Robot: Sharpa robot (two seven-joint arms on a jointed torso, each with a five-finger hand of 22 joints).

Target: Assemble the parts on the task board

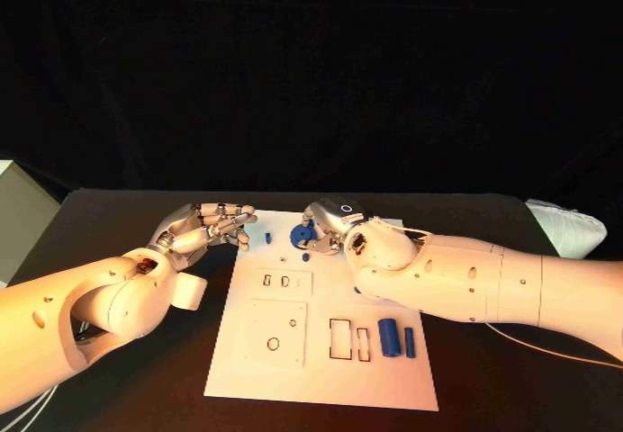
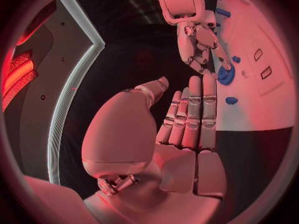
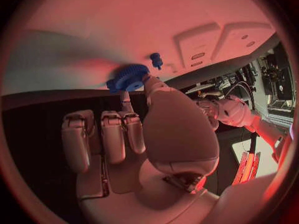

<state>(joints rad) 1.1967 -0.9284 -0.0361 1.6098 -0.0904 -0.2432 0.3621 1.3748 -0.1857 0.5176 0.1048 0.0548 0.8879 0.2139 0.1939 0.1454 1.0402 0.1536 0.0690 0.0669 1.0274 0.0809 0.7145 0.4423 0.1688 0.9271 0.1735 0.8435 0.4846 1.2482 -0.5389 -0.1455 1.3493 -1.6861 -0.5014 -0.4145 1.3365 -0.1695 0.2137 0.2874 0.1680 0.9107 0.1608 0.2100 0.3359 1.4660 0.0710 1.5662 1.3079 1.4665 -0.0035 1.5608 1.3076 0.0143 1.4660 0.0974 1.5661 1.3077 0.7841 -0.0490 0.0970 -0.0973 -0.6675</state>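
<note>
The white task board lies in the middle of the black table. A blue gear sits at the board's far end, and my right hand pinches its rim between thumb and a finger; the right wrist view shows the gear at those fingertips. A small blue peg stands just in front of the gear and shows as a peg in the right wrist view. My left hand hovers at the board's far left edge, fingers loosely bent, holding nothing. Two blue cylinders lie beside the rectangular slots.
The board carries small slots, a square plate with an oval hole and two rectangular cut-outs. A pale box stands off the table's left side, and white cloth lies at its far right corner.
</note>
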